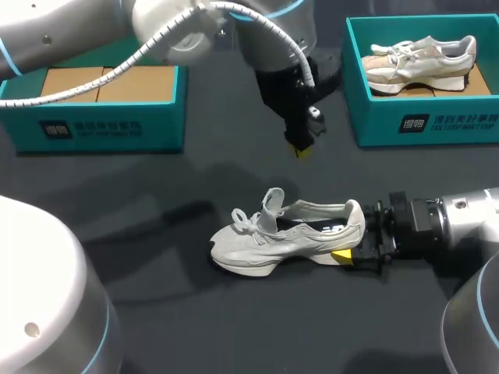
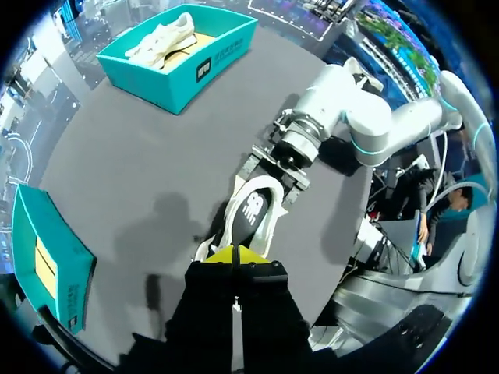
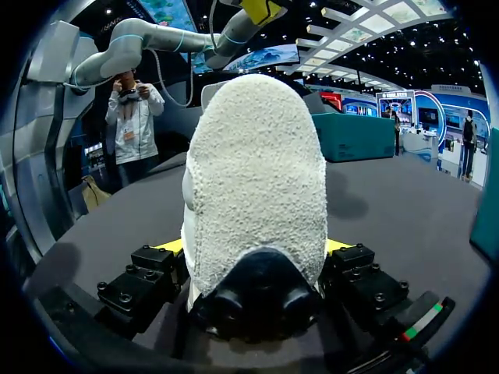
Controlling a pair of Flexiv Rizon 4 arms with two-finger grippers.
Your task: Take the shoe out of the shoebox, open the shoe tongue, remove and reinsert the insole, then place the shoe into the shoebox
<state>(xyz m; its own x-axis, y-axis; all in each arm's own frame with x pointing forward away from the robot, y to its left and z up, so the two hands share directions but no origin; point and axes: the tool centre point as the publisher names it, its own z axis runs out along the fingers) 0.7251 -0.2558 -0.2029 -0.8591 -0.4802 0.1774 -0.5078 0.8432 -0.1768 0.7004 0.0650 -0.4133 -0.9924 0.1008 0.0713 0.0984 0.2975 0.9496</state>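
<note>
A pale grey shoe (image 1: pixel 288 234) lies on its sole on the dark table, toe to the left, tongue (image 1: pixel 273 201) pulled upright and laces loose. The dark insole (image 1: pixel 327 227) shows inside it. My right gripper (image 1: pixel 352 248) comes in low from the right and is shut on the heel, one finger on each side. In the right wrist view the fuzzy heel (image 3: pixel 253 171) fills the space between the fingers of that gripper (image 3: pixel 253 248). My left gripper (image 1: pixel 302 149) hangs above and behind the shoe, shut and empty. From the left wrist, its tips (image 2: pixel 234 254) meet above the shoe (image 2: pixel 253 214).
A teal shoebox (image 1: pixel 425 117) at the back right holds a second shoe (image 1: pixel 421 58). Another teal box (image 1: pixel 101 117) at the back left has a brown cardboard inside. Bare table lies to the left of and in front of the shoe.
</note>
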